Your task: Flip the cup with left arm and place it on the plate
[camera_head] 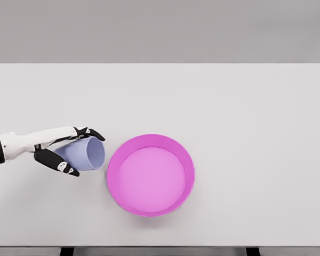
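Cup, pale lavender, lies tilted on its side on the white table, mouth turned toward the pink plate just beside it – the left hand has its fingers wrapped over the top and thumb underneath, clamped on it

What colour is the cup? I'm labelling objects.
Pale lavender-blue cup, seen in the head view, held by the left hand.

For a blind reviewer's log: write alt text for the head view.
The robot's white left hand grips a pale lavender plastic cup lying on its side, mouth toward a round magenta plate with a raised rim just to its right. Both sit on a white table; the right arm is out of view.
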Controlling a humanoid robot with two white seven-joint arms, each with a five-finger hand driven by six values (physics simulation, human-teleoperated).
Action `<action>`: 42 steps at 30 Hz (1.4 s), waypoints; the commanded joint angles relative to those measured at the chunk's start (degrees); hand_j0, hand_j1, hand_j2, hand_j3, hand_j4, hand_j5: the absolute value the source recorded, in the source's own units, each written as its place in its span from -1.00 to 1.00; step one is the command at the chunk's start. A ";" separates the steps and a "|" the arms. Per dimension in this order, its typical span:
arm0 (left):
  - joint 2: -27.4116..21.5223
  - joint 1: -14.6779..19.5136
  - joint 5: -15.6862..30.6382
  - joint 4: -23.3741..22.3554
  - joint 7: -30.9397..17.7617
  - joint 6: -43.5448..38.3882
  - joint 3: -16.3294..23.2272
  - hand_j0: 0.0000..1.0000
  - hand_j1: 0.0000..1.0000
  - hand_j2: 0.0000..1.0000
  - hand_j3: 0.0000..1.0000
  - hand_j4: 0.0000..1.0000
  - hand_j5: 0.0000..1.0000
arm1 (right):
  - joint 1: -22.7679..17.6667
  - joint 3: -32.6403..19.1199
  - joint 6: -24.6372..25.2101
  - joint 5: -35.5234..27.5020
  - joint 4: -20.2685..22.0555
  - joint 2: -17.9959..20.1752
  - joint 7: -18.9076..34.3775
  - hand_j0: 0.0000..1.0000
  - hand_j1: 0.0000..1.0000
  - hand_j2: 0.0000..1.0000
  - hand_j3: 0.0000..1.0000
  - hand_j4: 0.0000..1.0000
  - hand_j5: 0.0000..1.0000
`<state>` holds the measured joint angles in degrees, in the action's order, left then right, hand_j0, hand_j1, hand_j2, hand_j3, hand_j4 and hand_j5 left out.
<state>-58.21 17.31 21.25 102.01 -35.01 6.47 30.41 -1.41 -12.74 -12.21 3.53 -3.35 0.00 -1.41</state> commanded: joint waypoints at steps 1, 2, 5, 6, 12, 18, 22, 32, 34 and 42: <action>-0.06 0.00 2.30 0.29 0.01 2.23 -0.09 0.45 0.45 0.45 0.45 0.45 0.45 | 0.00 -0.01 0.00 -0.02 0.01 0.00 0.01 1.00 1.00 1.00 1.00 1.00 1.00; 0.02 0.53 3.17 0.29 0.01 3.37 -0.09 0.45 0.45 0.45 0.45 0.45 0.45 | 0.00 -0.01 0.00 -0.02 0.01 0.00 0.01 1.00 1.00 1.00 1.00 1.00 1.00; 0.11 2.55 4.58 0.38 0.01 5.13 0.00 0.45 0.45 0.45 0.45 0.45 0.45 | 0.00 -0.01 0.00 -0.02 0.01 0.00 0.01 1.00 1.00 1.00 1.00 1.00 1.00; 0.20 2.73 4.67 0.38 0.01 5.31 0.00 0.45 0.45 0.45 0.45 0.45 0.45 | 0.00 -0.01 0.00 -0.02 0.01 0.00 0.01 1.00 1.00 1.00 1.00 1.00 1.00; 3.36 4.39 6.07 0.38 0.01 6.01 0.26 0.45 0.45 0.45 0.45 0.45 0.45 | 0.00 -0.01 0.00 -0.02 0.01 0.00 0.01 1.00 1.00 1.00 1.00 1.00 1.00; 5.47 4.40 10.12 0.47 0.01 9.09 0.79 0.45 0.45 0.45 0.45 0.45 0.45 | 0.00 -0.01 0.00 -0.02 0.01 0.00 0.01 1.00 1.00 1.00 1.00 1.00 1.00; 6.53 4.40 10.65 0.47 0.01 11.37 0.97 0.45 0.45 0.45 0.45 0.45 0.45 | 0.00 -0.01 0.00 -0.02 0.01 0.00 0.01 1.00 1.00 1.00 1.00 1.00 1.00; 11.27 4.57 11.09 0.47 0.01 11.55 4.22 0.45 0.45 0.45 0.45 0.45 0.45 | 0.00 -0.01 0.00 -0.02 0.01 0.00 0.01 1.00 1.00 1.00 1.00 1.00 1.00; 13.03 6.50 11.09 0.47 0.01 11.55 7.47 0.45 0.45 0.45 0.45 0.45 0.45 | 0.00 -0.01 0.00 -0.02 0.01 0.00 0.01 1.00 1.00 1.00 1.00 1.00 1.00; 16.02 7.21 11.09 0.47 0.01 12.69 12.74 0.45 0.45 0.45 0.45 0.45 0.45 | 0.00 -0.01 0.00 -0.02 0.01 0.00 0.01 1.00 1.00 1.00 1.00 1.00 1.00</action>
<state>-42.74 25.14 31.91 102.48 -35.02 19.07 41.86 -1.41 -12.74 -12.21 3.53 -3.35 0.00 -1.41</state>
